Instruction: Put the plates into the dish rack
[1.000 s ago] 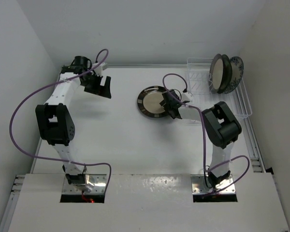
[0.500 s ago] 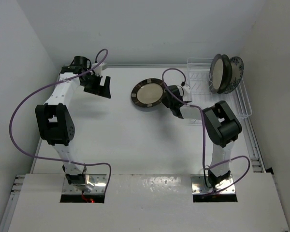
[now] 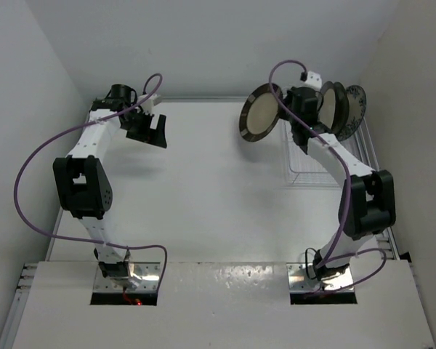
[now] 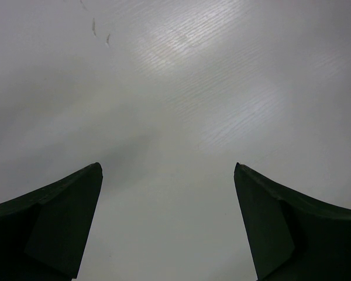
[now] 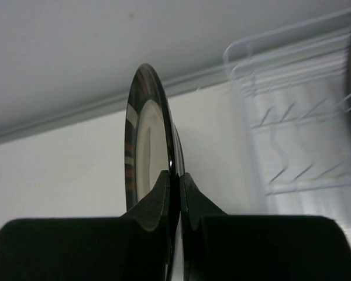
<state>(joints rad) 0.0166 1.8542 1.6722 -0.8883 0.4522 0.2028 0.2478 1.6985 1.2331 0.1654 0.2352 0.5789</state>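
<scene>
Pinching the dark-rimmed plate point(image 5: 145, 137) by its rim in the narrow right end effector point(image 5: 175, 175), on edge above the bench point(image 3: 203, 203), with the rack point(image 3: 305, 161) just rightward and below, face seemingly parallel to the three standing plates point(image 3: 334, 109) there, and the left end effector point(image 4: 168, 168) wide, empty, well apart.

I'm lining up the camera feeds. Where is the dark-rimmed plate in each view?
Top external: dark-rimmed plate upper centre-right, held upright, just left of the dish rack.
Left wrist: not in it; just table.
Right wrist: plate at centre, edge-on, pinched in the right gripper.
Shared landmark: the dish rack, right of the plate in both.
</scene>
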